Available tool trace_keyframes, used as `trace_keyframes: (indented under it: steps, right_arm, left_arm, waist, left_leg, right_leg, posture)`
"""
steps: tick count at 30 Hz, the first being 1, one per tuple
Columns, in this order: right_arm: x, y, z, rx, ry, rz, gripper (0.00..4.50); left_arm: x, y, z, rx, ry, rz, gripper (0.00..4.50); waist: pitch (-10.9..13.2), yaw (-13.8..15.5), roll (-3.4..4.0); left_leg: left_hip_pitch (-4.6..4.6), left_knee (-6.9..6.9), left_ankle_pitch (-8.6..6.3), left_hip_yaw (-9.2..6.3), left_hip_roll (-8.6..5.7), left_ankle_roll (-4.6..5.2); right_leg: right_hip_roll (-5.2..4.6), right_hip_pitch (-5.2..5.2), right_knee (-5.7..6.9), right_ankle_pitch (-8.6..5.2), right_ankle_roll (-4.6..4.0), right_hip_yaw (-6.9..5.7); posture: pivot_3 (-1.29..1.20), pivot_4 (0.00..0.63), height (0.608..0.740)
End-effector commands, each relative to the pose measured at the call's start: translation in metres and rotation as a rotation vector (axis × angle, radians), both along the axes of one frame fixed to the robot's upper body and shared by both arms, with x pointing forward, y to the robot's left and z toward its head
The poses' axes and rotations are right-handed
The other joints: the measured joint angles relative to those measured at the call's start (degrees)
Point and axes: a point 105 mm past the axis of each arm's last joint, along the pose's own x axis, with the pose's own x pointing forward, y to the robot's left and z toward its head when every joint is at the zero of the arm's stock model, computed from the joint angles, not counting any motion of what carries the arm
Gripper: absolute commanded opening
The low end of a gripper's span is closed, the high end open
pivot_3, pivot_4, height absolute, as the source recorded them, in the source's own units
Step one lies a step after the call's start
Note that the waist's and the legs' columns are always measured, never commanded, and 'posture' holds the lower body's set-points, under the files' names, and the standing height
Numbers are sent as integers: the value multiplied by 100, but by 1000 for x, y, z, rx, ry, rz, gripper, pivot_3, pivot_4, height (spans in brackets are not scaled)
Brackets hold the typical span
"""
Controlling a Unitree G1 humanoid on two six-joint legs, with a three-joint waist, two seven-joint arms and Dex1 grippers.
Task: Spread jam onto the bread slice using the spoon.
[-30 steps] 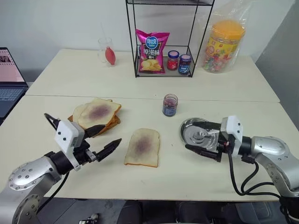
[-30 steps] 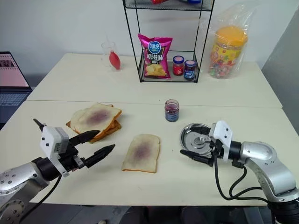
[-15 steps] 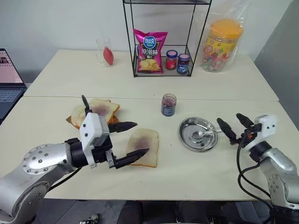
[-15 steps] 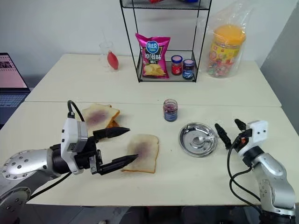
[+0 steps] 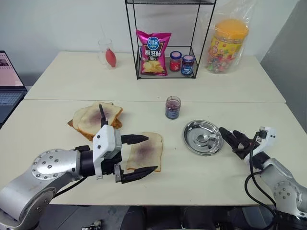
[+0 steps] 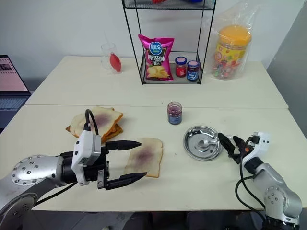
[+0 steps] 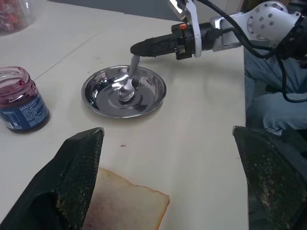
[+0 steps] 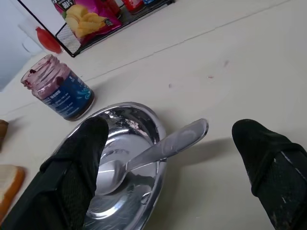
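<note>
Lying flat, bread slice point(image 5: 144, 151) shows tan crust, purplish central smear.

On the bench point(image 6: 192, 184), the spoon point(image 6: 205, 142) lies in the steel dish point(image 6: 192, 148), between the bread slice point(image 6: 145, 155) and the right gripper point(image 6: 229, 146), fingers apart.

So the background stuff: a black wire rack point(image 5: 165, 38) sits at the back of the cream table point(image 5: 72, 81), with a pink chip bag point(image 5: 153, 52) on its bottom shelf and two little jars next to it, one red and one blue, both with blue caps point(image 5: 187, 65). Just right of the rack there's a big candy tub point(image 5: 228, 45) with an orange lid, wrapped in clear plastic. Over on the left, a clear glass point(image 5: 109, 52) with something red in it (can't tell what). A pile of bread point(image 5: 96, 118) lies nearer the front, and a round steel dish point(image 5: 191, 139) sits off to the right. A laptop point(image 5: 10, 86) pokes in at the far left edge.
</note>
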Motion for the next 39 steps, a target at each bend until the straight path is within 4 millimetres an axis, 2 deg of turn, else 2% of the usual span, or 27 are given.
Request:
trace_keyframes:
  steps: [1,11,12,18,30,32,39]
  right_arm:
    - [3,2,9,57,-27,11,4500]
    - [13,3,8,97,-29,5,4500]
    - [14,2,8,101,-29,3,4138]
    - [15,2,7,112,-29,0,2732]
    - [14,1,10,148,-31,11,207]
    - [14,1,12,151,-36,13,20]
    - [13,5,31,156,-90,63,20]
  left_arm:
    - [-3,-5,4,4,-37,-34,4475]
    - [-1,-4,5,15,-44,-24,4475]
    - [0,-4,5,17,-45,-22,4500]
    - [1,-3,5,25,-49,-18,4500]
    - [5,0,6,29,-63,3,4500]
    - [6,1,6,28,-65,9,4500]
    - [10,5,7,12,-72,39,4500]
  waist:
    - [0,-5,0]
    - [1,-39,1]
    - [1,-46,2]
    - [1,-49,2]
    - [1,-53,2]
    - [0,-57,2]
    - [0,-53,2]
  left_leg:
    - [0,0,0,0,0,0]
    - [-1,-1,0,1,1,0]
    - [0,-1,0,2,1,0]
    - [-1,-2,0,2,0,0]
    - [-1,-1,0,2,0,0]
    - [1,0,0,3,1,0]
    - [3,2,0,5,0,0]
  right_leg:
    - [0,0,0,-2,3,0]
    - [0,0,-1,-4,8,0]
    - [0,0,-1,-4,8,0]
    - [0,-1,-1,-4,8,0]
    - [0,-1,0,-4,8,0]
    - [0,0,0,-4,9,1]
    - [0,3,0,-2,13,3]
  posture:
    - [0,150,740]
    - [0,150,740]
    - [0,150,740]
    - [0,150,740]
    - [0,150,740]
    - [0,150,740]
    - [0,150,740]
